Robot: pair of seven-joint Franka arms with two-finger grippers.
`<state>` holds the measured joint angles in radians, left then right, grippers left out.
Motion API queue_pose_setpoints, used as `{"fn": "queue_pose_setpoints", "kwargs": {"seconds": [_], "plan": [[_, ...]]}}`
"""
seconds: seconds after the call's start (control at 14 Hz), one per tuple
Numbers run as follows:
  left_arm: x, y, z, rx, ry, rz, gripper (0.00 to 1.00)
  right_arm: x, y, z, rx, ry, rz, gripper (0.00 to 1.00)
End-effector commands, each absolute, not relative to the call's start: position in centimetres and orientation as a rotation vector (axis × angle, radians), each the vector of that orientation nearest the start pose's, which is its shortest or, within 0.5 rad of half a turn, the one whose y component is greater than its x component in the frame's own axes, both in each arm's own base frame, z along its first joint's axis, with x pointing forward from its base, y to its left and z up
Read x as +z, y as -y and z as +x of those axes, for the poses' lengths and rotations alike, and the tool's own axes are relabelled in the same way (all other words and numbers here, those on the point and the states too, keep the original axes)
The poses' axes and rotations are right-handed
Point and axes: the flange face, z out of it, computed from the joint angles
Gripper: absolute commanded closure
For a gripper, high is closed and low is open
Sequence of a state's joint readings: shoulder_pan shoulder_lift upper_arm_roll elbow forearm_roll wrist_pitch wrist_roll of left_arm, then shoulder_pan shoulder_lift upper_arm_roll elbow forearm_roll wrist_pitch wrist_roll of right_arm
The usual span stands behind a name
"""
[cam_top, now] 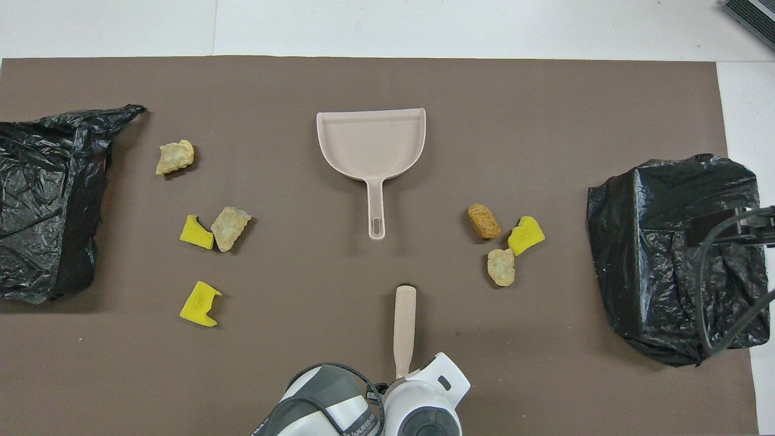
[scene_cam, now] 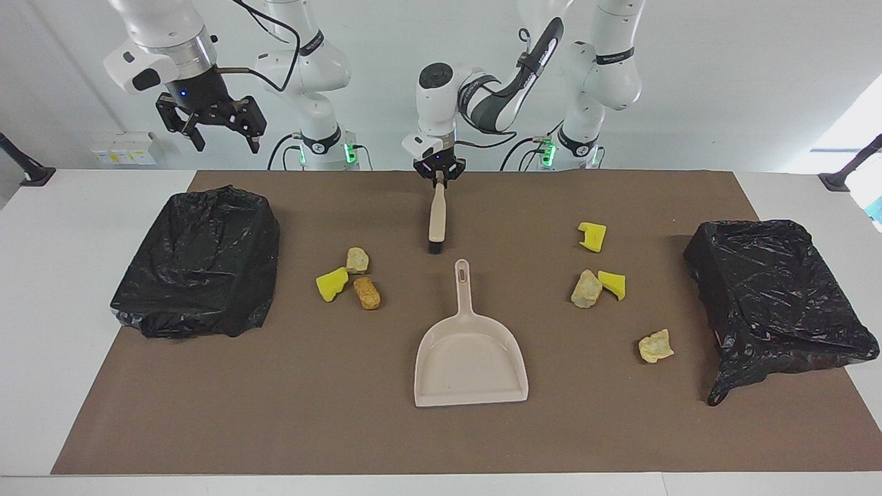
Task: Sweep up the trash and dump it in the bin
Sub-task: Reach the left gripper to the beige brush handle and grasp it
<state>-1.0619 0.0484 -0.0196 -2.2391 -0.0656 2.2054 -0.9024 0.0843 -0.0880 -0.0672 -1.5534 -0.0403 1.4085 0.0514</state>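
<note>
Facing view: the left gripper is clamped on the handle end of the hand brush, whose dark bristles point toward the dustpan handle. The grip sits at the very tip of the handle, so the brush will likely swing easily; it looks light and rigid. The right gripper waits in the air over the black-bagged bin at the right arm's end of the table, its fingers spread wide and holding nothing. The beige dustpan lies flat at mid-table, farther from the robots than the brush, its slim handle pointing at the robots; that handle is the natural place to take it. The trash lies in two groups. Toward the right arm's end sit a yellow sponge piece, a tan lump and a brown lump, close together. Toward the left arm's end lie a notched yellow sponge, a pale lump touching a yellow wedge, and a separate crumbly lump near the second black-bagged bin. All look light; the sponges are probably soft and may roll or bounce under bristles, and the lumps could shed crumbs.

Overhead view: the brush runs from the left arm's wrist toward the dustpan. All seven pieces rest on the brown mat, none in the pan.
</note>
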Motion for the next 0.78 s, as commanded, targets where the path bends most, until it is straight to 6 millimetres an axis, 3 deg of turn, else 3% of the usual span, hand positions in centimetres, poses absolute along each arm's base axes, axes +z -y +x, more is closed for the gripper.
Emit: {"fn": "queue_pose_setpoints", "kwargs": {"seconds": [0.0, 0.14, 0.29, 0.36, 0.57, 0.71], "plan": [[36.5, 44.3, 26.6, 0.183, -0.163, -3.081, 1.00, 66.6, 0.3, 50.1, 0.104, -0.030, -3.153, 0.00], [38.1, 43.3, 28.3, 0.179, -0.141, -3.084, 1.00, 66.5, 0.3, 50.1, 0.107, -0.001, -3.153, 0.00], [38.2, 41.2, 30.9, 0.221, -0.131, -3.039, 1.00, 66.4, 0.3, 50.1, 0.107, 0.011, -3.152, 0.00], [37.9, 40.5, 31.0, 0.267, -0.167, -3.002, 1.00, 66.3, 0.3, 50.0, 0.119, 0.004, -3.152, 0.00], [38.4, 37.3, 35.3, 0.228, -0.069, -2.979, 1.00, 65.9, -0.1, 49.8, 0.165, 0.018, -3.152, 0.00], [37.9, 34.6, 38.7, 0.199, 0.006, -2.963, 1.00, 64.1, -1.5, 50.3, 0.198, 0.033, -3.154, 0.00]]}}
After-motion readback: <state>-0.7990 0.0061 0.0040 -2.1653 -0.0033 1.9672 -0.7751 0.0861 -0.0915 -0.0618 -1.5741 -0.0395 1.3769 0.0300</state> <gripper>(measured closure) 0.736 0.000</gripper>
